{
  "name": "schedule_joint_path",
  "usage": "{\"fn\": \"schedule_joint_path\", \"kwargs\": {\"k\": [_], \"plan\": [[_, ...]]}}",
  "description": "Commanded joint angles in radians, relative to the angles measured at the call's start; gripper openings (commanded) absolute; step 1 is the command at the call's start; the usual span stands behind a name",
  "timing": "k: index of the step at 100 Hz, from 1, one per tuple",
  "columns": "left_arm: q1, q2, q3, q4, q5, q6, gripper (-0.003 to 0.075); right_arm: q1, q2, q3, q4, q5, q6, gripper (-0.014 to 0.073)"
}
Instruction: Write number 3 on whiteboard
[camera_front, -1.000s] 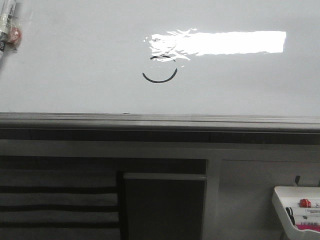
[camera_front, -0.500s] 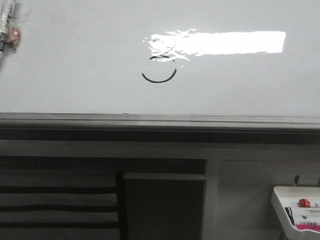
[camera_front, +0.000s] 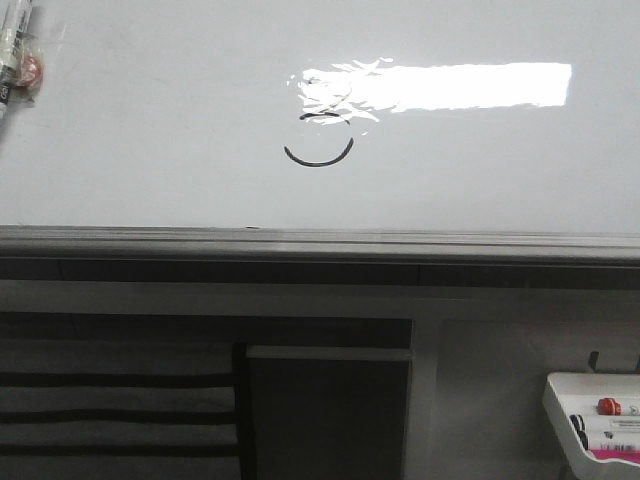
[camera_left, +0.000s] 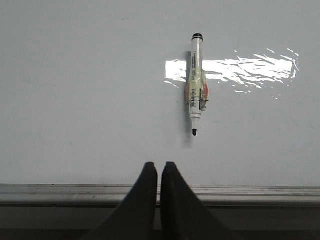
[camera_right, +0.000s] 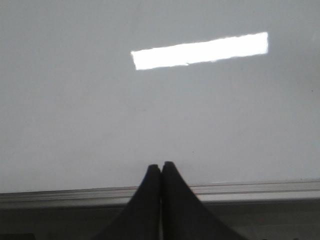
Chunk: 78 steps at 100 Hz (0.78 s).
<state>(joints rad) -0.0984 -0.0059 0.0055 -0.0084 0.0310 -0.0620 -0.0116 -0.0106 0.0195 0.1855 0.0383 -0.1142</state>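
The whiteboard (camera_front: 150, 130) fills the upper half of the front view, glossy white with a bright light reflection. On it are thin black strokes of the number 3 (camera_front: 320, 140): a short arc above a wider curve. An uncapped marker (camera_left: 196, 82) lies loose on the board in the left wrist view, tip toward my left gripper (camera_left: 159, 165), which is shut and empty near the grey ledge. My right gripper (camera_right: 161, 165) is shut too, holding nothing, over bare board. Neither gripper appears in the front view.
A grey metal ledge (camera_front: 320, 243) runs along the board's near edge. A small white tray (camera_front: 592, 420) with markers sits at the lower right. The marker (camera_front: 14, 50) also shows at the front view's far left edge.
The strokes on the board sit in the same place in the view as one second ago; nothing has moved.
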Motion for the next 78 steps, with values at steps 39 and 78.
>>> {"fn": "schedule_joint_path", "kwargs": {"k": [39, 78], "plan": [[0.001, -0.033, 0.002, 0.0, -0.08, -0.012, -0.0019, -0.003, -0.021, 0.021, -0.185, -0.107, 0.189, -0.0079], [0.001, -0.033, 0.002, 0.0, -0.08, -0.012, -0.0019, -0.003, -0.021, 0.021, -0.185, -0.108, 0.189, -0.0079]]}}
